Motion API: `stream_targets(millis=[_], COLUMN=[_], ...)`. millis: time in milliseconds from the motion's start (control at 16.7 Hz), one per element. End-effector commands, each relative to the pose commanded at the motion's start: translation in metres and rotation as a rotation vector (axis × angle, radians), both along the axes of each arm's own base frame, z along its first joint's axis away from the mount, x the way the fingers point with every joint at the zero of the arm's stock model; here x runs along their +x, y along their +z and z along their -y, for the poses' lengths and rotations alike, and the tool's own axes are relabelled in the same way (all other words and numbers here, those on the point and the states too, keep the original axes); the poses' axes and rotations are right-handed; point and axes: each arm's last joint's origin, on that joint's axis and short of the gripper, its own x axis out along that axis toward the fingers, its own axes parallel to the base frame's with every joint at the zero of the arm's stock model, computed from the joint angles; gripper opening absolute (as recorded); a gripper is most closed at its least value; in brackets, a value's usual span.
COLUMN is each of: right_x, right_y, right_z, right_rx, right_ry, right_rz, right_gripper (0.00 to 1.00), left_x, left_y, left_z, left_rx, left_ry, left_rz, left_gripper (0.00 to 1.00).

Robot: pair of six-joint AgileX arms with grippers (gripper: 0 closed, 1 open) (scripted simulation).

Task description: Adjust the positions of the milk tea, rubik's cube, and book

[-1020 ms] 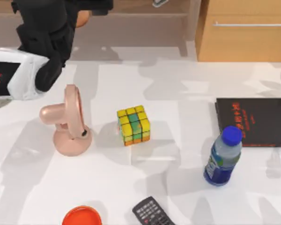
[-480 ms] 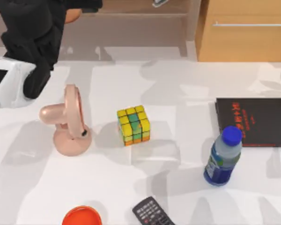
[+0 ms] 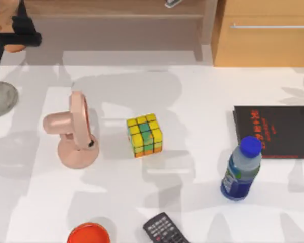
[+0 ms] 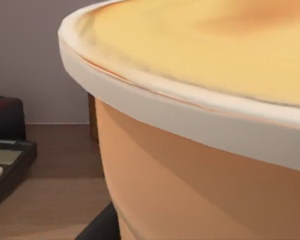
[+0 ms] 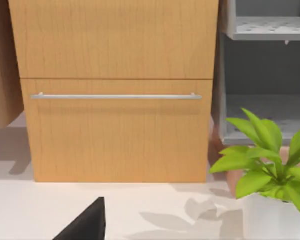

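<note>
The milk tea (image 3: 9,14) is a peach-orange cup at the far left back corner, over the wooden shelf area. My left gripper (image 3: 15,38) is shut on it, one black finger crossing its side. In the left wrist view the milk tea (image 4: 190,165) looms very close, with a cream rim. The rubik's cube (image 3: 144,134), yellow, green and orange, sits on the white table near the middle. The book is at the right. A dark fingertip of my right gripper (image 5: 85,225) shows in front of a wooden drawer cabinet (image 5: 115,95).
A pink desk fan (image 3: 73,131) stands left of the cube. A blue bottle (image 3: 241,169) and a thin black book with red lettering (image 3: 276,131) are at the right. A remote (image 3: 164,230) and an orange-red disc (image 3: 88,234) lie at the front edge. A potted plant (image 5: 270,170) is by the cabinet.
My left arm has swung left and slightly to the front, carrying the milk tea from above the fan toward the far left corner. The cube and the other objects have not moved.
</note>
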Motion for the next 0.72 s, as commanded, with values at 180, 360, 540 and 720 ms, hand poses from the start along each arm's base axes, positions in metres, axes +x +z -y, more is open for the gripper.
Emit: stream_targets(millis=[180, 360, 540, 720], right_x=[0.0, 0.0, 0.0, 0.0], right_y=[0.0, 0.0, 0.0, 0.0], right_z=[0.0, 0.0, 0.0, 0.0], right_rx=[0.0, 0.0, 0.0, 0.0], right_ry=[0.0, 0.0, 0.0, 0.0], right_rz=[0.0, 0.0, 0.0, 0.0], right_gripper=[1.0, 1.0, 1.0, 1.0], left_x=[-0.005, -0.01, -0.011, -0.01], left_y=[-0.036, -0.057, -0.058, -0.057], left_z=[-0.054, -0.08, -0.082, -0.081], left_rx=[0.012, 0.005, 0.004, 0.007], left_ry=[0.004, 0.005, 0.005, 0.005], left_rz=[-0.096, -0.152, -0.155, -0.152], left_gripper=[0.0, 0.0, 0.0, 0.0])
